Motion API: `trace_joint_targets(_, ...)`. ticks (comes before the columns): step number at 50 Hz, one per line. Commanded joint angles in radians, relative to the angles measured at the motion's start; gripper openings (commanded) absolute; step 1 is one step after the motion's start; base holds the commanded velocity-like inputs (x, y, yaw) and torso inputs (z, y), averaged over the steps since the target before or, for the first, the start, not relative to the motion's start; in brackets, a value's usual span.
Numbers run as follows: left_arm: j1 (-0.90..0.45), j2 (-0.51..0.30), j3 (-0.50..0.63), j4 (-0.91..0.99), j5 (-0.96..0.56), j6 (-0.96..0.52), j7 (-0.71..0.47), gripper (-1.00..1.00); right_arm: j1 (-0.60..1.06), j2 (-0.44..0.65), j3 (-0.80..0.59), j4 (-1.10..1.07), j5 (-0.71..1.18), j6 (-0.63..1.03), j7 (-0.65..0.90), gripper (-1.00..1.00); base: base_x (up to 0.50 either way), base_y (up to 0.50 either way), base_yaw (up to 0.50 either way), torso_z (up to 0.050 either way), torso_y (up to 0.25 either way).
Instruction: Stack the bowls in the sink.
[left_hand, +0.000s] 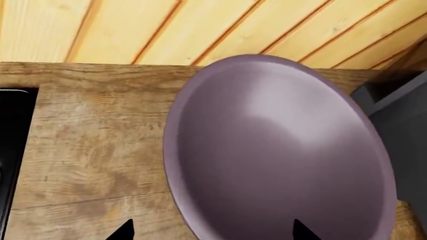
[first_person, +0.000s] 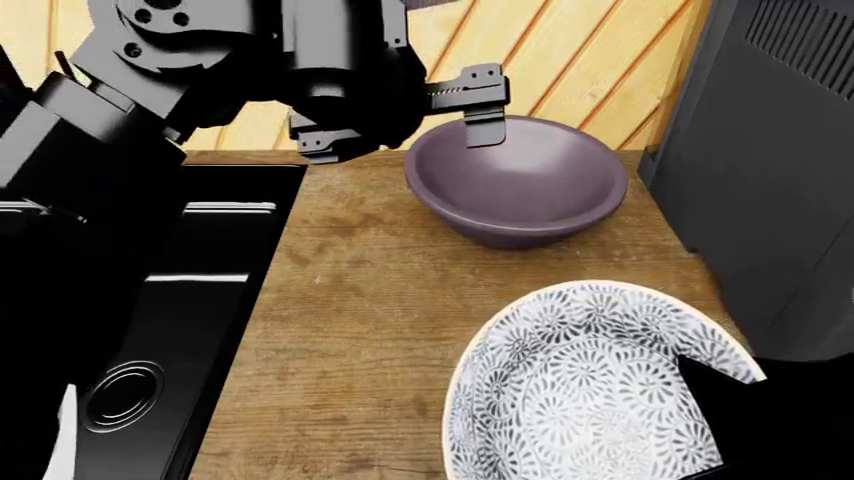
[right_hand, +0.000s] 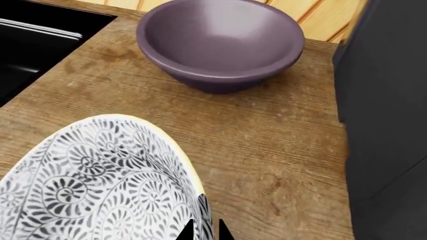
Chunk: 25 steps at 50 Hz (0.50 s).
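Nearest, the right gripper (right_hand: 203, 231) has its jaws pinched on the patterned bowl's (first_person: 587, 390) rim. Farther back, the left gripper (first_person: 420, 135) hangs wide at the mauve bowl's (first_person: 521, 180) near rim, sink (first_person: 200, 300) leftward.

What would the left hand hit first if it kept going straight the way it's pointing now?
Most likely the purple bowl: the left hand points at its near rim and hollow, with nothing between them. Depth is unclear.
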Motion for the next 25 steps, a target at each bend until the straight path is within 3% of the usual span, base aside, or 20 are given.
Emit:
trace_joint_targets(1, 0.021, 0.025, 0.019, -0.065, 0.051, 0.053, 0.065, 1.00, 0.015, 0.000, 0.001, 0.000, -0.033, -0.012, -0.022, -1.00, 0.00, 0.00, 0.00, 0.000, 0.000)
trace_joint_targets(25, 0.071, 0.012, 0.052, -0.104, 0.104, 0.124, 0.078, 1.00, -0.017, 0.001, -0.005, -0.010, -0.069, -0.034, -0.045, -1.00, 0.00, 0.00, 0.00, 0.000, 0.000)
